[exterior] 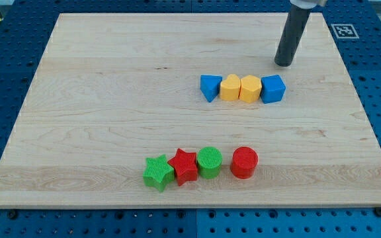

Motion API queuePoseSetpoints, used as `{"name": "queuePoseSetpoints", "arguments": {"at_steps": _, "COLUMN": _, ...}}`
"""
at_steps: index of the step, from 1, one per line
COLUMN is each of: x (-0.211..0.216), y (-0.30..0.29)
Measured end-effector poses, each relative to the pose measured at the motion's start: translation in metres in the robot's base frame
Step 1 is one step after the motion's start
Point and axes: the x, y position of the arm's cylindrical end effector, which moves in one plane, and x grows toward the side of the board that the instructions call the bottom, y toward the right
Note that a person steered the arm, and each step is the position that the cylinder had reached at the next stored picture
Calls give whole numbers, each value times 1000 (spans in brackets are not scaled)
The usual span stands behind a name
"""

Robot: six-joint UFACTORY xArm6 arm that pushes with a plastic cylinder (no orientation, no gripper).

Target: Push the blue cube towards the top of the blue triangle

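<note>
Blue plastic cube (273,88) ends a touching row on the pale wooden desk (111,99): blue triangle (209,86), two yellow blocks (230,87) (250,88), then cube. My tip (284,63), no pincer fitted, stands just behind the cube, apart.

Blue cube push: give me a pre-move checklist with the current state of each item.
1. My tip in view and free of all blocks: ok.
2. Blue cube upright at the right end of the upper row: ok.
3. Blue triangle visible at the row's left end: ok.
4. Straight path from cube to triangle: not ok, the two yellow blocks sit between them.
5. Tip on the cube's right side for a leftward push: not ok, it stands behind the cube.
6. Tip height at the board: cannot tell.
</note>
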Motion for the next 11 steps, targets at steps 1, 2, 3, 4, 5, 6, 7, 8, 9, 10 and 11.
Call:
{"name": "queuePoseSetpoints", "arguments": {"at_steps": 1, "x": 0, "y": -8}}
{"name": "queuePoseSetpoints", "arguments": {"at_steps": 2, "x": -9, "y": -37}}
{"name": "queuePoseSetpoints", "arguments": {"at_steps": 3, "x": -26, "y": -31}}
{"name": "queuePoseSetpoints", "arguments": {"at_steps": 4, "x": -26, "y": 9}}
{"name": "queuePoseSetpoints", "arguments": {"at_steps": 5, "x": -12, "y": 50}}
{"name": "queuePoseSetpoints", "arguments": {"at_steps": 6, "x": 27, "y": 77}}
{"name": "queuePoseSetpoints", "arguments": {"at_steps": 7, "x": 78, "y": 80}}
{"name": "queuePoseSetpoints", "arguments": {"at_steps": 8, "x": 106, "y": 78}}
{"name": "queuePoseSetpoints", "arguments": {"at_steps": 9, "x": 130, "y": 54}}
{"name": "queuePoseSetpoints", "arguments": {"at_steps": 10, "x": 137, "y": 28}}
{"name": "queuePoseSetpoints", "arguments": {"at_steps": 11, "x": 128, "y": 1}}
